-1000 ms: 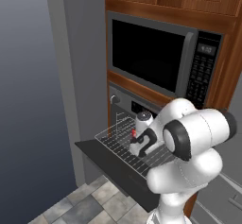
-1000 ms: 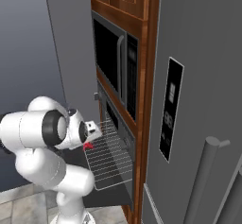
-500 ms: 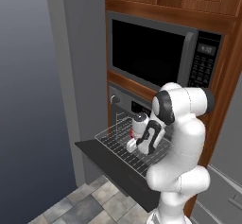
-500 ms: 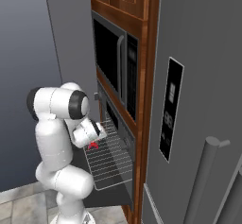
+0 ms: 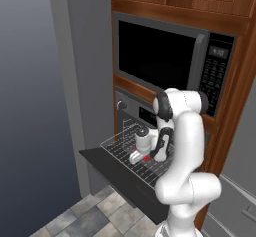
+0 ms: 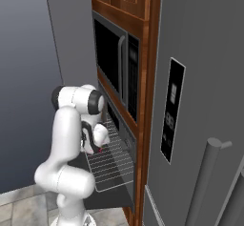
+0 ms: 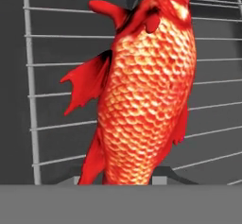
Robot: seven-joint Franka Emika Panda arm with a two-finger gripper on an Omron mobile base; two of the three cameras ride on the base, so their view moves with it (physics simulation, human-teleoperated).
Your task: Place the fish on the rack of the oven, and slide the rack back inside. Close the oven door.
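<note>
One risk now: the fish (image 7: pixel 146 90) may drop badly.
Your gripper (image 5: pixel 141 157) is clamped on it, low over the pulled-out rack (image 5: pixel 120 146); release too early and it can fall between wires or off the edge.

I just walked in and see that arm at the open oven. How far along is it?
Done so far: the oven door is down and the rack is pulled out. In hand: the end effector, shut on the red fish, holds it just above the rack wires. Left: release the fish, slide the rack inside, shut the door.
</note>
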